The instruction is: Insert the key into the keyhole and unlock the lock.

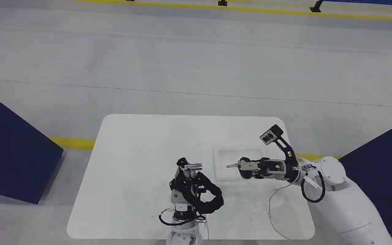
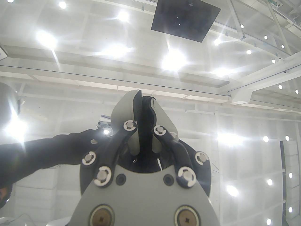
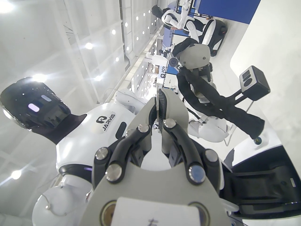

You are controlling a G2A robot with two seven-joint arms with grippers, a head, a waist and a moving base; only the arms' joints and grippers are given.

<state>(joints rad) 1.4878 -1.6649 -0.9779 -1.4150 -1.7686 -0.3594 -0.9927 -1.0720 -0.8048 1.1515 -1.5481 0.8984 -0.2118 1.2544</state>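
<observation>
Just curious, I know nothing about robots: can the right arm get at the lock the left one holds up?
Probably yes. The right gripper points its key at the lock in the left gripper, with nothing between them, and the lock's round face is turned toward it.

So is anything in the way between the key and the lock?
No, nothing visible. The right claw holds the key pointing at the lock in the left claw, with just open air above the table between them.

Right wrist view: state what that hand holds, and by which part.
The right hand pinches the key by its head end. The blade juts free, pointing toward the lock.
</observation>
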